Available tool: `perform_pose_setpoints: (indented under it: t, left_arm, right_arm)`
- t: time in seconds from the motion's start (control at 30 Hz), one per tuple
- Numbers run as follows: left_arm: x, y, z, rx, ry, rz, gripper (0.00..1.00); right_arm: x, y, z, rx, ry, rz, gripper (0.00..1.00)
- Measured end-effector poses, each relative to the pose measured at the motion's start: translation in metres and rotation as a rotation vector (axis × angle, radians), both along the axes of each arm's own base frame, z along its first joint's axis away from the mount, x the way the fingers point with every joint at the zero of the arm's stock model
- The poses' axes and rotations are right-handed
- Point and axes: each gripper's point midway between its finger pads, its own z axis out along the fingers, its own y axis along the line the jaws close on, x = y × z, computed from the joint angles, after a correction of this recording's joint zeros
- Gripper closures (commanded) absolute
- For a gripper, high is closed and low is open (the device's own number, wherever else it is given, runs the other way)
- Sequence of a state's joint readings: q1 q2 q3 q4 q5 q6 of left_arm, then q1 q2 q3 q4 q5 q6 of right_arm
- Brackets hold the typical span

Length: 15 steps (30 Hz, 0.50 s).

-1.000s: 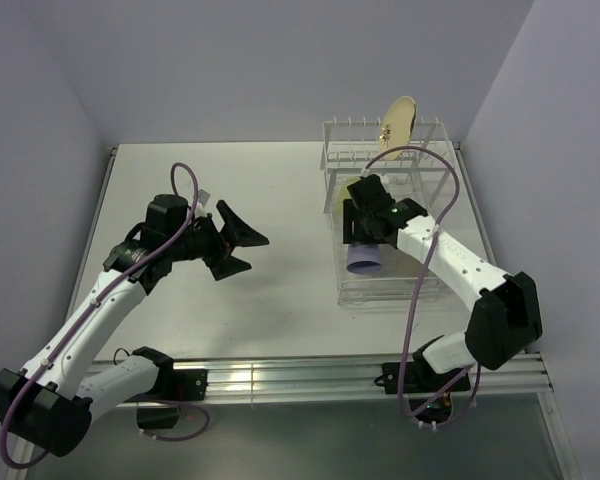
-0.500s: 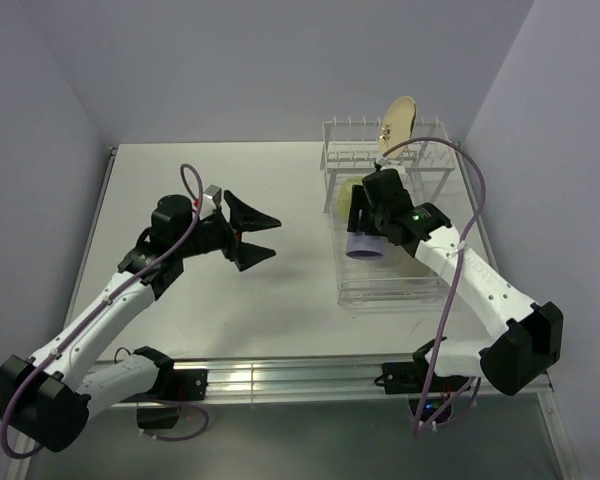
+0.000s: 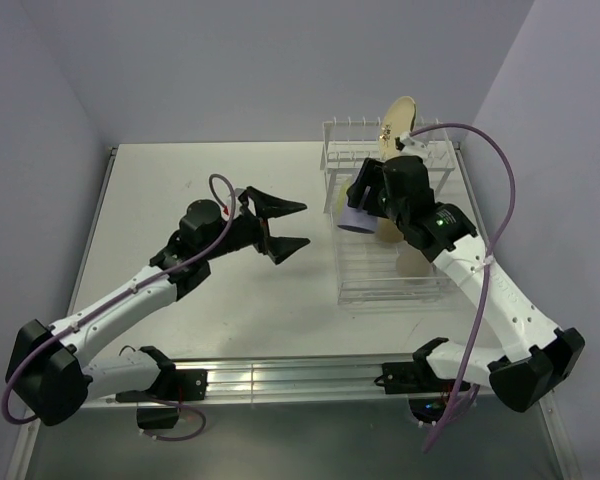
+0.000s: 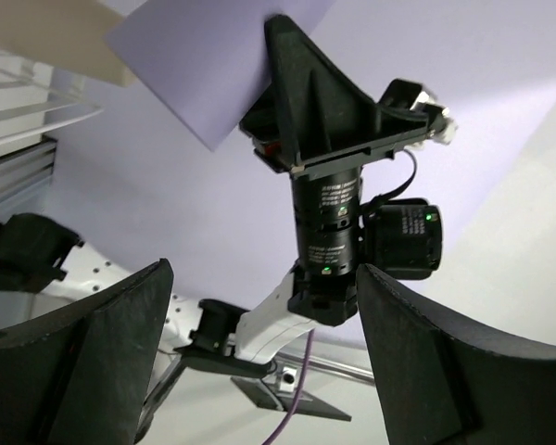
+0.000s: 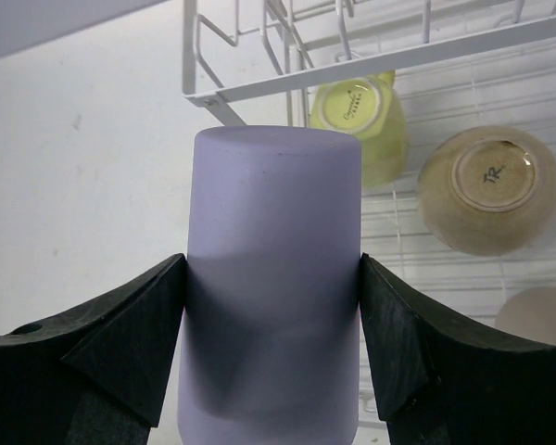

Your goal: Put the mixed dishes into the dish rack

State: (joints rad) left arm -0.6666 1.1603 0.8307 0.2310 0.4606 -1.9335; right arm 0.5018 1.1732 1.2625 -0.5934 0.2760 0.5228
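- Four of the five dishes look loaded to me. The cream plate [image 3: 400, 120] stands on edge among the prongs [image 3: 352, 128] at the 12 o'clock end of the dish rack [image 3: 375, 285].
- In the right wrist view the pale yellow-green mug [image 5: 360, 116] and the tan bowl [image 5: 486, 190] both sit base-up on the grid, near each other but apart.
- At 4 o'clock from the tan bowl there is a pale round piece, cut off by the frame edge. I take it for the small white bowl [image 5: 537, 315].
- The lavender tumbler [image 3: 354, 220] is the one piece not set down. It hangs in the air over the rack's 9 o'clock edge, near the 10 o'clock corner. Bare counter [image 3: 230, 180] lies to one side beneath it and the grid to the other.
- My right claw [image 5: 271, 273] is clamped across the tumbler's body. One finger presses each side, with the jaws wide because the tumbler is wide.
- My left claw [image 3: 302, 224] is spread wide and holds nothing. It hovers over the counter at 9 o'clock from the tumbler, and its tips point toward 3 o'clock.
- From overhead, the tumbler's long axis is tilted, neither upright nor flat. Its free end aims at about 7 o'clock and the gripped end sits toward 1 o'clock.
- I can tell which end is the mouth, since the open rim shows at the free end in the overhead view.
- I judge that what is left is to bring the tumbler over a free patch of grid, stand it up and release it.
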Motion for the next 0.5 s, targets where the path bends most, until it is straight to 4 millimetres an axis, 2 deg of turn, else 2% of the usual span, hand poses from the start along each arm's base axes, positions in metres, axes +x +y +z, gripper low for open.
perform_pose_setpoints:
  t: [0.13, 0.3, 0.5]
  left_arm:
    - [0.005, -0.007, 0.009, -0.039, -0.015, 0.038, 0.14]
    - [0.012, -0.021, 0.004, -0.042, 0.003, 0.059, 0.15]
    - [0.020, -0.034, 0.005, -0.063, -0.016, 0.080, 0.16]
  right_arm:
    - [-0.001, 0.003, 0.014, 0.064, -0.038, -0.010, 0.54]
    - [-0.005, 0.003, 0.041, 0.147, -0.113, -0.022, 0.54]
    - [-0.006, 0.007, 0.052, 0.208, -0.135, -0.019, 0.54]
